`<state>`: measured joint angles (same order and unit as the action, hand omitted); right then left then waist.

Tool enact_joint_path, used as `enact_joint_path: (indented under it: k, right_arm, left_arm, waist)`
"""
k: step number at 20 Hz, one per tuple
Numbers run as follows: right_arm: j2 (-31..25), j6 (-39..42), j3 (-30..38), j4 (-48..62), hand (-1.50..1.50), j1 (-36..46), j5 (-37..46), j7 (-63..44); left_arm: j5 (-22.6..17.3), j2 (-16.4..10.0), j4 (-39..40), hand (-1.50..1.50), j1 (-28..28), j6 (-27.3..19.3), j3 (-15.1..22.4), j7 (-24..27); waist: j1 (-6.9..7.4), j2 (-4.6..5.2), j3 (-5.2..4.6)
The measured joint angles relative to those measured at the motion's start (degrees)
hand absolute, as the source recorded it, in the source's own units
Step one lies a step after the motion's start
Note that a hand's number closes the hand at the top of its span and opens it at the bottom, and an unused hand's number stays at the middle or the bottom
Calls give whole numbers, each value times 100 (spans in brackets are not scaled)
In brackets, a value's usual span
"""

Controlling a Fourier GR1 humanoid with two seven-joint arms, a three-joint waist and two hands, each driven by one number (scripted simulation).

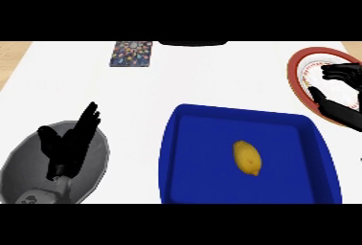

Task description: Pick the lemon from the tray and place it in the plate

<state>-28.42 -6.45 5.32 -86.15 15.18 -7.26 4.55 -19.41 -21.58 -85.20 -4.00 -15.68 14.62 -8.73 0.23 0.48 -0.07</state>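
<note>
A yellow lemon (248, 157) lies inside the blue tray (185, 143), a little right of its middle. The red-rimmed white plate (298, 62) stands at the far right edge, partly cut off. My right hand (338, 104) hovers over the plate with fingers and thumb spread apart, holding nothing, well up and right of the lemon. My left hand (69, 141) rests at the lower left with fingers straight and pointing up, over a grey bowl (21, 160).
A patterned dark card (130, 53) lies at the back of the white counter (212, 76). A dark object (192, 43) sits at the counter's far edge. Wooden surface (13, 55) shows at the far left.
</note>
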Motion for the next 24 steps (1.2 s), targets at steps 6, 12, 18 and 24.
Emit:
enact_joint_path:
  k: [6, 12, 18, 24]
  right_arm:
    - [63, 564, 273, 456, -150, -167, -256, 1216]
    - [-674, 1292, 63, 254, -150, -403, 63, 1052]
    - [-1408, 1959, -588, -394, -150, -446, 639, 188]
    - [-1473, 2075, -1186, -1190, -150, -531, 1184, -860]
  left_arm:
    - [72, 220, 91, 0, 37, 57, 30, 109]
    - [137, 247, 106, 0, 88, 96, -27, 139]
    - [113, 265, 59, 0, 104, 162, -61, 55]
    - [118, 298, 50, 0, 125, 249, -116, 39]
  waist:
    - [-10, -71, 68]
    - [-37, -96, 64]
    - [-44, -110, 55]
    - [-45, -112, 58]
